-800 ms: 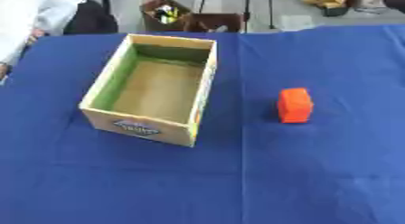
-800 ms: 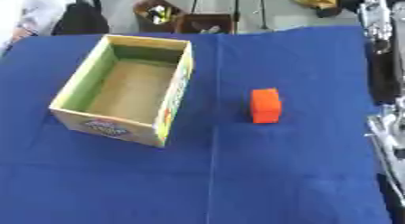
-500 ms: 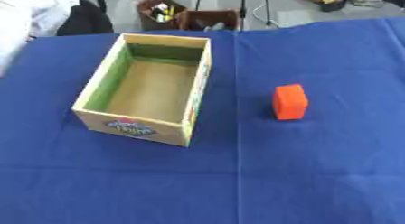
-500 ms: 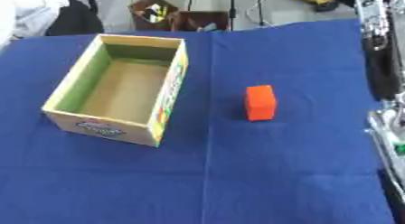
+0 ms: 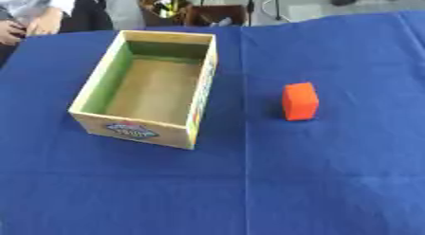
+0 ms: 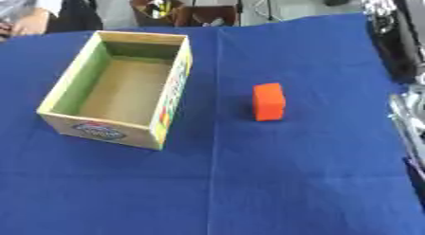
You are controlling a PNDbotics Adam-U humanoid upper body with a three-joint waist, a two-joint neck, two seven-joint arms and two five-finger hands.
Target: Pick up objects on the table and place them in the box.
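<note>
An open cardboard box with green inner walls stands empty on the left half of the blue table, its printed end facing me. An orange block stands upright on the cloth to the right of the box, about a box's width away. Nothing touches either one. My right arm runs down the right edge of the right eye view, black and silver, well right of the block; its hand is cut off by the edge. My left hand shows in no view.
Blue cloth covers the whole table, with a crease running down the middle. Beyond the far edge, on the floor, stand brown boxes holding small items. Bare cloth lies in front of the box and the block.
The whole picture has shifted slightly, so the camera has moved. The box and the orange block stay where they were on the cloth.
</note>
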